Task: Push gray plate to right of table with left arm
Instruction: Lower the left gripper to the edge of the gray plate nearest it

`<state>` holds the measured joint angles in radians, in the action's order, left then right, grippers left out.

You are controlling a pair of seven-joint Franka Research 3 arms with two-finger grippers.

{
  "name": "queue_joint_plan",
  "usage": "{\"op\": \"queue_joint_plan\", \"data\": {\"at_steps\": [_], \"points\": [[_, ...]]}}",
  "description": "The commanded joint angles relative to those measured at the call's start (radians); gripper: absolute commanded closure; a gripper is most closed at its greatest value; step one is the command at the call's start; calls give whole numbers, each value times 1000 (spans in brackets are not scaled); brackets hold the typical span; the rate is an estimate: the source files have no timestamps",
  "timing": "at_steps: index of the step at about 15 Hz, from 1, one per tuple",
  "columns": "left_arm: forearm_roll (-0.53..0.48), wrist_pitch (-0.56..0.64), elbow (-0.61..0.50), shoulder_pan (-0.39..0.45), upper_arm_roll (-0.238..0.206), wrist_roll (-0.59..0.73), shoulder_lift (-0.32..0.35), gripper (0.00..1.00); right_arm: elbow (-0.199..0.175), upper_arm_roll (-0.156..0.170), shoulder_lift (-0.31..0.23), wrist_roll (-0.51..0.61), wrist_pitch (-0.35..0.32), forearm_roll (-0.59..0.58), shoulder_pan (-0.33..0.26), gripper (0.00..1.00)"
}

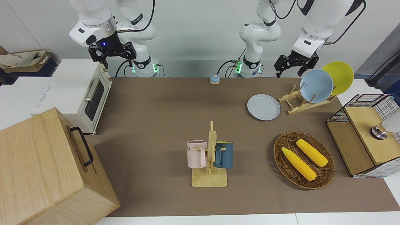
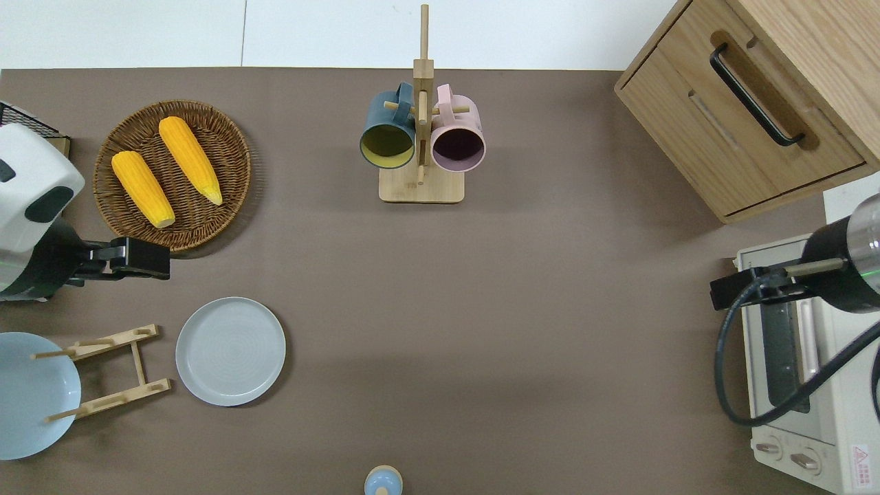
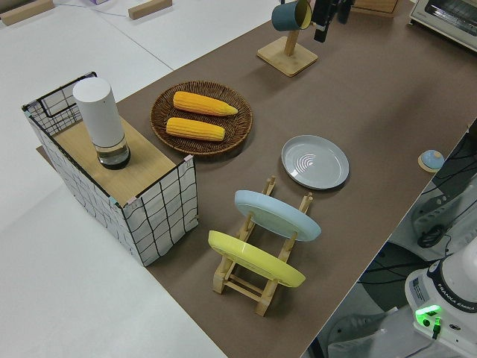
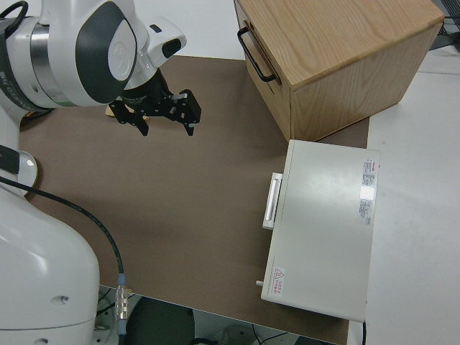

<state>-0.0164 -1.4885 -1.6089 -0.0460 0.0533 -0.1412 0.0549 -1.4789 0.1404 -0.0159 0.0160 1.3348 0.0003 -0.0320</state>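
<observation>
Showing spread fingers, the front view has the left tool [image 1: 291, 67] aloft; overhead shows the gray plate [image 2: 230, 350] apart.

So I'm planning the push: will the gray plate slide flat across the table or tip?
The gray plate lies flat on the bare brown table and looks shallow and wide, so it should probably slide rather than tip. Its low rim gives the left gripper little edge, so a high contact might skid over it.
</observation>
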Motion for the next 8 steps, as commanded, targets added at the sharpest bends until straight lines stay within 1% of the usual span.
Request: {"op": "queue_joint_plan", "data": {"at_steps": [1, 3, 5, 6, 7, 8], "points": [[1, -110, -228, 1, -10, 23, 144, 0, 9, 16, -2, 12, -16, 4, -20, 17], [1, -168, -324, 15, -26, 60, 192, 0, 9, 16, -2, 12, -16, 4, -19, 17], [1, -222, -402, 18, -58, 124, 215, 0, 9, 16, -2, 12, -16, 4, -19, 17], [1, -270, -477, 17, -91, 153, 244, 0, 9, 16, -2, 12, -16, 4, -19, 17], [3, -329, -556, 18, -96, 160, 279, 0, 9, 16, -2, 12, -16, 4, -19, 17], [27, -385, -630, 18, -98, 163, 307, 0, 9, 16, -2, 12, -16, 4, -19, 17]]}}
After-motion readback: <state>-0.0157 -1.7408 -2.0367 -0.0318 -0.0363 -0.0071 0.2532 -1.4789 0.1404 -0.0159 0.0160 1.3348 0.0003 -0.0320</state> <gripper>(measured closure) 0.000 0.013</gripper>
